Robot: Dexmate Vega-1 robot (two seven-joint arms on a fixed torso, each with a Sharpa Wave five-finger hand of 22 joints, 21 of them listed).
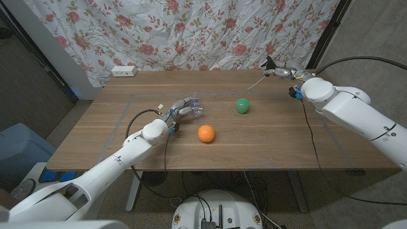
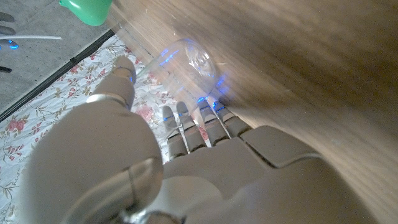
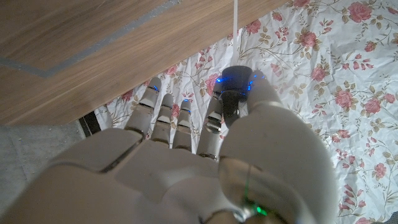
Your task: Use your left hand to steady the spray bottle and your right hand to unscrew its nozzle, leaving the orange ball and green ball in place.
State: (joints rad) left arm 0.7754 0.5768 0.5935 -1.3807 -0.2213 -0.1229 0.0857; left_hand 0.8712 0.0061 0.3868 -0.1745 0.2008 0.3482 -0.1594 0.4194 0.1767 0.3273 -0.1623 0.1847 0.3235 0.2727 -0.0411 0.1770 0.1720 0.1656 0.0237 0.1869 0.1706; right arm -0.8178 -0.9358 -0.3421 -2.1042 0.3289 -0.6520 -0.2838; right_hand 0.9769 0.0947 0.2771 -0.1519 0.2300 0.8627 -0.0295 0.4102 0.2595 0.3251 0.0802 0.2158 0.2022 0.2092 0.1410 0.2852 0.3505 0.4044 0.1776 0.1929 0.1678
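A clear spray bottle [image 1: 193, 105] stands left of centre on the table [image 1: 267, 146], gripped by the left hand [image 1: 181, 109]. The right hand [image 1: 280, 73], raised at the far right corner, pinches the nozzle [image 1: 269, 64], its tube dangling. Set it down well apart from the green ball [image 1: 241, 105] and orange ball [image 1: 205, 133].

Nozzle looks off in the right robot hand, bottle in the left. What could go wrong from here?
1. The right robot hand holds the nozzle near the far edge of the table; released there, it might drop off.
2. The green ball lies between that hand and the bottle; a low sweep across could knock it.
3. The left robot hand grips the open bottle; tilting might spill any contents.
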